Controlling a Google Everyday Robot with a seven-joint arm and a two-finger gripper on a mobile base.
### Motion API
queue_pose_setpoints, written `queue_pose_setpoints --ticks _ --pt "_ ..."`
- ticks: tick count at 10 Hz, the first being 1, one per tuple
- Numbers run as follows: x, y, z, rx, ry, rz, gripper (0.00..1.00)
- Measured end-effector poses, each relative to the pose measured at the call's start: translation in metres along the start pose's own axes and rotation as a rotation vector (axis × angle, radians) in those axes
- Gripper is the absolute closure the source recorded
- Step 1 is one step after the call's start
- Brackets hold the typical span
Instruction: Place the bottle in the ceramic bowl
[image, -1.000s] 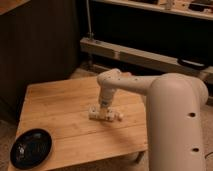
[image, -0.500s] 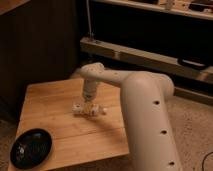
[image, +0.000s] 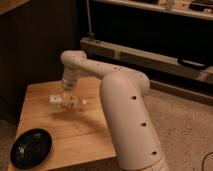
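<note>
The gripper hangs over the far part of the wooden surface, at the end of the big white arm. It is closed on the bottle and grips it from above, around its middle. The bottle lies on its side right under the gripper. Its long way runs left to right in the picture, and a bit of it sticks out on each side. A dark shadow sits on the wood just below it, so I think the bottle is lifted a little off the surface.

The ceramic bowl sits at the near left corner of the surface. It is black and round, and it looks to have nothing in it. From the bottle, the bowl lies toward the front and to the left in the picture. The two are well apart, with bare wood between them. So the bottle needs to go that way and then come down over the bowl.

A second ago the gripper and the bottle were nearer the middle of the surface. Now both are farther left. The bottle has come along with the gripper. The bowl has not moved.
</note>
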Motion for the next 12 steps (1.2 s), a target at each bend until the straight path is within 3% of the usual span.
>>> queue_pose_setpoints --ticks 1,3,4,12 --pt "-0.027 0.007 -0.008 -0.025 -0.022 -0.06 0.95" --pt "-0.093 0.039 -0.012 -0.109 -0.074 -0.233 0.95" --pt "-0.109 0.048 -0.011 -0.125 -0.085 -0.276 0.95" --pt "-0.11 0.049 -0.011 -0.128 -0.083 -0.281 0.95"
